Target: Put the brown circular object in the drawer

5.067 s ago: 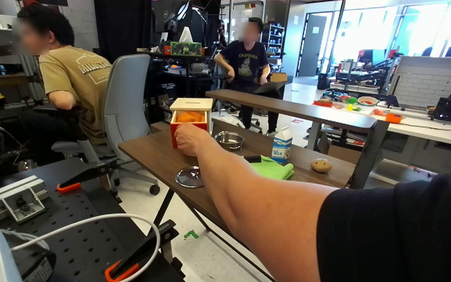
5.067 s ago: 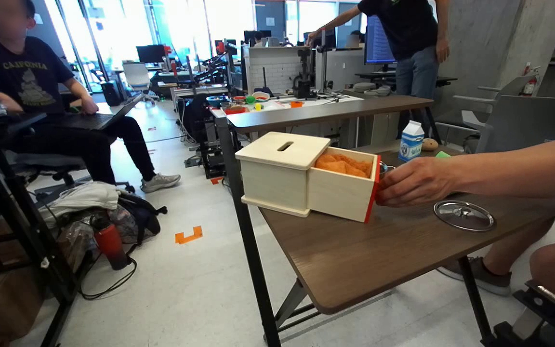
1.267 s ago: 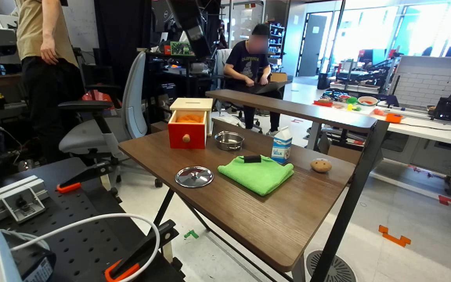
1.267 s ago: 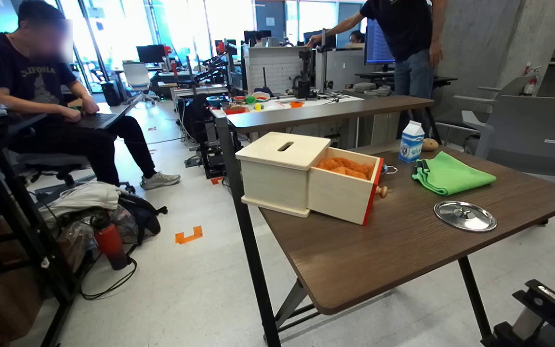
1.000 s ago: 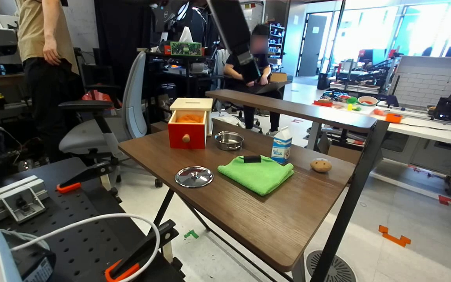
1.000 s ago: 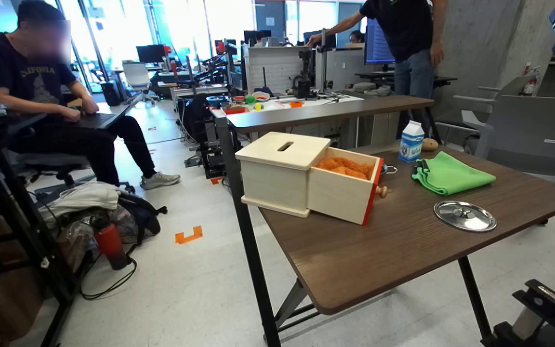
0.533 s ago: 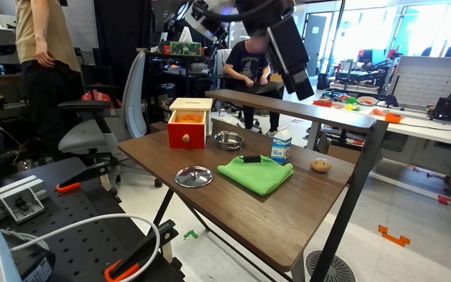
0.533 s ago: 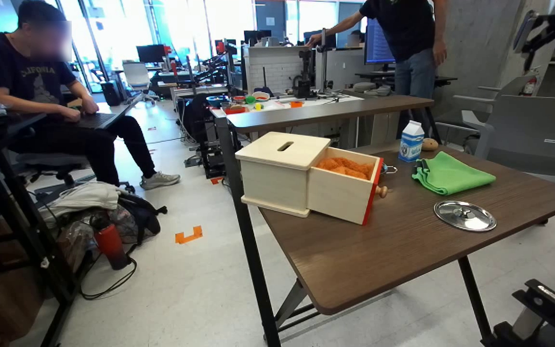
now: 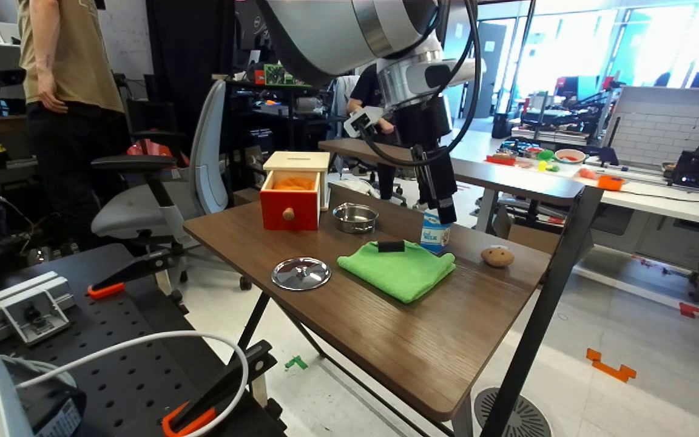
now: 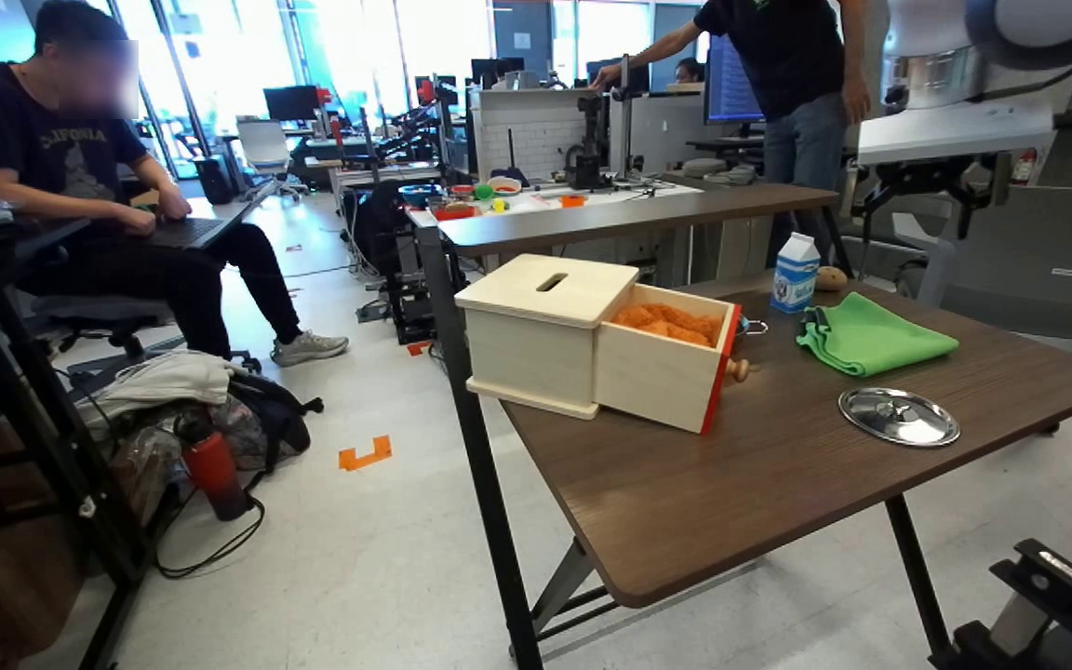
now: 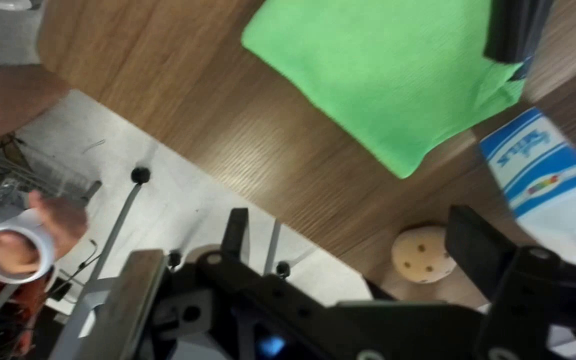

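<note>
The brown circular object (image 9: 497, 256), round with small dark holes, lies on the table, and it shows in an exterior view (image 10: 830, 278) and in the wrist view (image 11: 422, 253). The red-fronted drawer (image 9: 295, 217) with a round wooden knob stands pulled out of its light wooden box, and its side shows in an exterior view (image 10: 652, 377). An orange cloth (image 10: 668, 323) lies in it. My gripper (image 11: 350, 215) is open and empty above the table. In the wrist view its right finger covers the brown object's edge. In an exterior view the gripper (image 9: 445, 209) overlaps the milk carton.
A milk carton (image 9: 434, 237) stands beside the brown object. A folded green cloth (image 9: 398, 273) with a black item on it, a metal pot (image 9: 355, 220) and its lid (image 9: 301, 274) are on the table. A raised shelf (image 10: 638, 220) runs along the table's back edge.
The person's hand on the drawer knob has gone. My arm has come into view and moved down, toward the milk carton and brown object. The drawer holds still over the last second.
</note>
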Tool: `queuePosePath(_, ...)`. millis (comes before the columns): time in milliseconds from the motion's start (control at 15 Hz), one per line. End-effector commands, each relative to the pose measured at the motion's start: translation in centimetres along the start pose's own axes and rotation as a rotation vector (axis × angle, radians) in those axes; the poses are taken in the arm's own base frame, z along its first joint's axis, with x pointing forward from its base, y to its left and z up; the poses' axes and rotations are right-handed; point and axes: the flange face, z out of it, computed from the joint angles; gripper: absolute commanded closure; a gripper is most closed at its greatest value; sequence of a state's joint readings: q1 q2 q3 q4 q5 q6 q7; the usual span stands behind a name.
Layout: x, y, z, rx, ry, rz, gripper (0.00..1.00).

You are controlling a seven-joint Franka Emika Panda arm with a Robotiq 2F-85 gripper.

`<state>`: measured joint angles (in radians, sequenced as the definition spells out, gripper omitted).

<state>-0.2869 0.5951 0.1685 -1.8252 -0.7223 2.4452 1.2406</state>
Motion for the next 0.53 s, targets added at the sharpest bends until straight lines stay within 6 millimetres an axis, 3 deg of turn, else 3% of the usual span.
queuePosePath(0,3.7,-3.9,-0.6,0.083,-0.097,-0.146,0.00)
queuePosePath(67,4.4,-4.4,-1.4,0.103,-0.121,-0.190,0.00)
queuePosePath(133,2.3,-3.4,-0.9,0.069,-0.060,-0.129,0.00)
queuePosePath(333,4.7,-3.7,-2.0,0.101,-0.078,-0.168,0.00)
queuePosePath(467,4.8,-3.8,-2.0,0.103,-0.079,-0.171,0.00)
